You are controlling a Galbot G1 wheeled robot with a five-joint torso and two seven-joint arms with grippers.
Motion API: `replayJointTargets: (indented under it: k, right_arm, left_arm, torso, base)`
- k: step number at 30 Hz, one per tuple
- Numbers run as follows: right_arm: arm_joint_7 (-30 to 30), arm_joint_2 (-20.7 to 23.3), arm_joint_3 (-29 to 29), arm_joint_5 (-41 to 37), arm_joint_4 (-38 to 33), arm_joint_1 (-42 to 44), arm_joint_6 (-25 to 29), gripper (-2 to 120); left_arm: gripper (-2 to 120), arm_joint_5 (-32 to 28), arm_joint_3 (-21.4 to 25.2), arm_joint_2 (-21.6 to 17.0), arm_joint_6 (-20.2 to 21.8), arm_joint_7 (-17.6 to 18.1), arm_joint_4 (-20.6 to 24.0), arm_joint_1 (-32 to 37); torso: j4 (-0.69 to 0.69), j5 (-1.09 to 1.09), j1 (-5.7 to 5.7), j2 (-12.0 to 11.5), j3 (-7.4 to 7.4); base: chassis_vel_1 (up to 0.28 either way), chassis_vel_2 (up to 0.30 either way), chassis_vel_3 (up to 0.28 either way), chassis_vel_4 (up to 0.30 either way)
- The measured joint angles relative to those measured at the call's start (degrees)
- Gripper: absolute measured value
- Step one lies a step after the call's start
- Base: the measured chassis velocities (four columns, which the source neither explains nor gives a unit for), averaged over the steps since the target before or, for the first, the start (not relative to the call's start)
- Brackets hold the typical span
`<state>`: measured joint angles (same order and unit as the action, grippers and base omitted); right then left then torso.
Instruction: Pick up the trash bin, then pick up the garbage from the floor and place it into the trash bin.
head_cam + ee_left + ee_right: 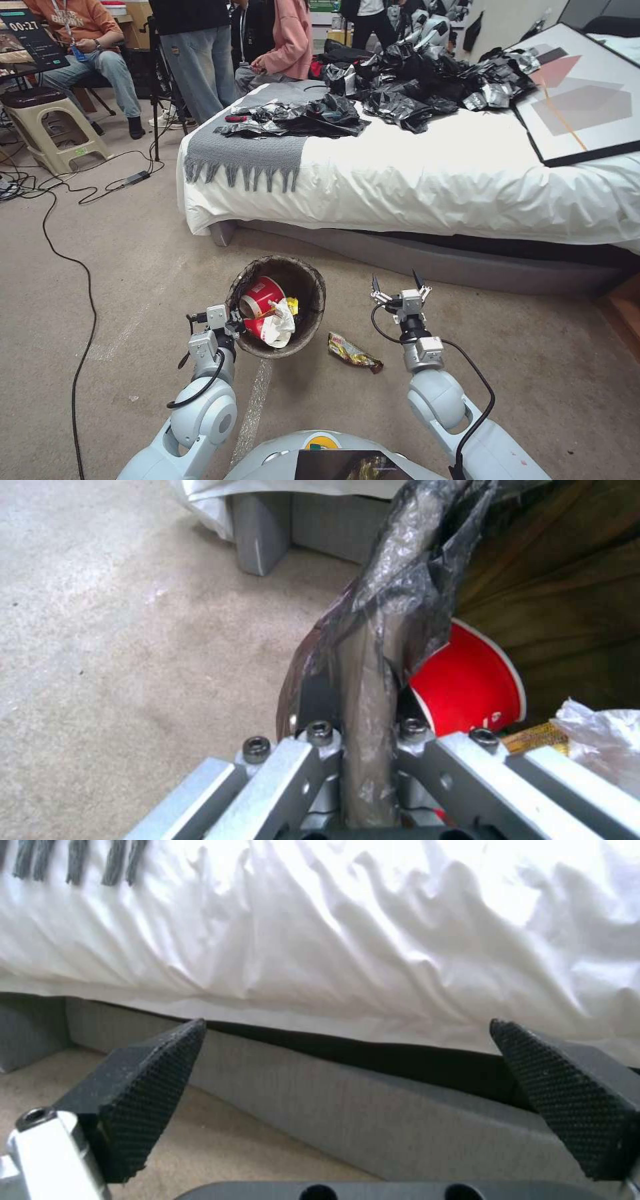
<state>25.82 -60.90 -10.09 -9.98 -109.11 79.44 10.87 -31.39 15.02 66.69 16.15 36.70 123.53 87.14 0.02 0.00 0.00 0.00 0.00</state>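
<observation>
Left gripper (235, 328) clamped on the trash bin (313, 293) rim, holding it tilted just left of centre, cups and tissue inside. Right gripper (400, 288) hovers wide open, empty, near the bed (433, 180). Gold wrapper (353, 352) lies on the floor between the arms; next move likely needs the right gripper to drop back onto it.

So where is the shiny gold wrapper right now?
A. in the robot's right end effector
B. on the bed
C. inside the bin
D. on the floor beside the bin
D: the gold foil snack wrapper lies on the floor, just right of the trash bin.
</observation>
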Motion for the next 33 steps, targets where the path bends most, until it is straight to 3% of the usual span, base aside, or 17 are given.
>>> replayJointTargets:
  k: [19,33]
  right_arm:
    - [0.0,1.0,-0.1,-0.6,0.3,-0.2,-0.3,100]
    - [-10.2,13.7,7.7,-17.4,4.0,-8.6,-2.4,100]
  left_arm:
    - [0,0.2,0.0,0.2,0.0,-0.1,0.0,0.0]
    - [0,0.3,0.0,0.1,-0.1,-0.1,0.2,0.3]
  torso:
    - [-0.02,0.0,0.0,0.0,0.0]
    - [-0.02,0.01,0.0,0.0,0.01]
  base:
    - [0.0,0.0,0.0,0.0]
    - [0.0,0.0,0.0,0.0]
